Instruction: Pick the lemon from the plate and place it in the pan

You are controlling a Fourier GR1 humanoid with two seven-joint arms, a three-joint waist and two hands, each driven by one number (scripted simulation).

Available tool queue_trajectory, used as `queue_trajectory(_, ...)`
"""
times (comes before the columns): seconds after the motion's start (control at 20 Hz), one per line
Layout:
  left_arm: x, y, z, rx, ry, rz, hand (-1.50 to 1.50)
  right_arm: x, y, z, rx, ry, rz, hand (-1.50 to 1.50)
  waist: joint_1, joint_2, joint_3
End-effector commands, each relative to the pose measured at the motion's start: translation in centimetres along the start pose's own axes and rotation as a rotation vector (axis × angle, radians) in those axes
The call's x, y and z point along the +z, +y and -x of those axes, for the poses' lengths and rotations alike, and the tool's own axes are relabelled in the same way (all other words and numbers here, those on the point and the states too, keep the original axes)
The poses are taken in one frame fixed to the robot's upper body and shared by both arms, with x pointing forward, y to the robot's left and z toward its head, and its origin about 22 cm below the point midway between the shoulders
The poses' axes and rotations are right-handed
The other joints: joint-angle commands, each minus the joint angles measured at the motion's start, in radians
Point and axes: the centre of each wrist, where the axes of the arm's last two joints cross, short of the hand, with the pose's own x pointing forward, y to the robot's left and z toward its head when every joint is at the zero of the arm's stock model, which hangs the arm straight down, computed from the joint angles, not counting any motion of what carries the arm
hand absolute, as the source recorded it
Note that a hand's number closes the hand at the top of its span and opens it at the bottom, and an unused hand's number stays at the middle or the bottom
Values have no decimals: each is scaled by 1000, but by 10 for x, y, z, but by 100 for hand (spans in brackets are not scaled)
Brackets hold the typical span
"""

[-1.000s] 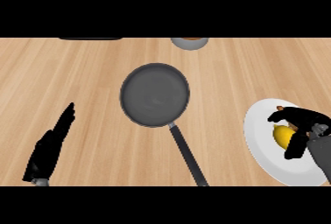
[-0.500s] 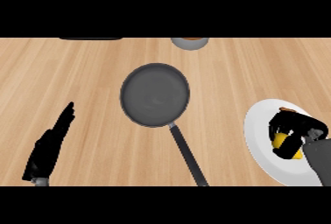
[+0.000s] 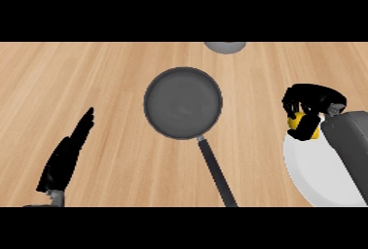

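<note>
pale wooden planks made up the bench (image 3: 86, 78), seen from steeply above. near its middle lay the dark pan (image 3: 183, 103), round and with nothing in it, its long handle (image 3: 215, 170) running toward the near edge. at the far edge a small grey round thing (image 3: 225, 46) was only partly in view; what it was could not be told.

toward the right edge sat the white plate (image 3: 313, 172), partly covered by the grey forearm. the right hand (image 3: 310, 101) hung over the plate's far rim, its black fingers curled round the lemon (image 3: 304, 127), of which only a yellow patch showed below the fingers. the lemon appeared to be lifted clear of the plate rather than resting on it, though the overhead view made that hard to be sure of.

the left hand (image 3: 68, 153) rested near the left edge, fingers straight and pointing away, holding nothing.

as a judgement, the pick looked done or nearly so: the lemon was in the right hand's grasp. the carry was what remained, leftward across bare wood to the pan, which stood well apart from the plate, and then the release inside the pan's rim.
</note>
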Motion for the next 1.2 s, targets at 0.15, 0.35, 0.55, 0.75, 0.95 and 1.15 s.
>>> queue_trajectory(0.15,-1,8,-2,-11,-2,-1,0,6,-45,-2,71,-229,431,150,-8,-1,2)
queue_trajectory(0.35,-2,-2,-3,9,8,0,0,14,-74,-30,32,-455,736,150,-8,-2,3)
queue_trajectory(0.55,-7,10,-11,-21,18,-21,0,7,-94,-40,74,-595,786,150,-23,-7,-1)
queue_trajectory(0.75,2,6,-2,6,30,-32,0,-17,-100,-109,-4,-689,745,150,-29,-12,-3)
queue_trajectory(0.95,-16,5,10,4,49,-38,0,-22,-107,-155,-58,-760,648,150,-48,-14,-4)
queue_trajectory(1.15,7,7,14,4,20,-33,0,-46,-82,-197,-101,-760,590,150,-23,-9,-3)
